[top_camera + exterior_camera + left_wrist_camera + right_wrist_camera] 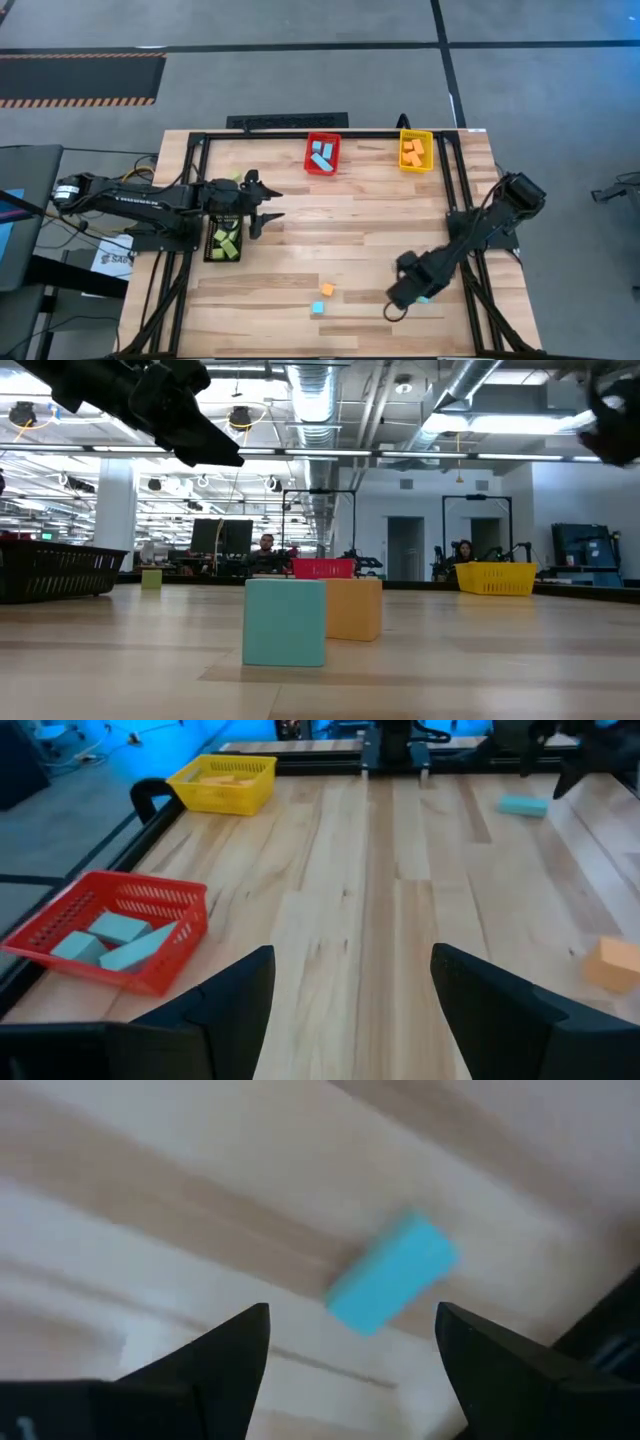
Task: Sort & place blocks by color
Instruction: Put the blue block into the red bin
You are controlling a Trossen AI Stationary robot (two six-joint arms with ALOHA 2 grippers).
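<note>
Right gripper [400,296]: positioned low over the table's near right area; fingers [215,1355] are spread apart and nothing is held. A light blue bar [392,1274] is seen lying flat on the wood ahead of the spread fingers, untouched, set at a slant to them; in the high view it shows just beside the gripper [424,298].

Left gripper [268,201]: held above the table just beside the black bin [224,240]; fingers [235,990] are parted, nothing between them.

Loose blocks: an orange cube [327,289] and a light blue cube [318,308] are found close together near the table's front centre, well apart from both grippers.

Sorted blocks: lime green blocks [227,243] are lodged in the black bin; light blue bars [322,156] in the red bin [309,148]; orange blocks [414,151] in the yellow bin [403,163].

One lime green block [151,578] is seen standing on the table beside the black bin in the low view.
</note>
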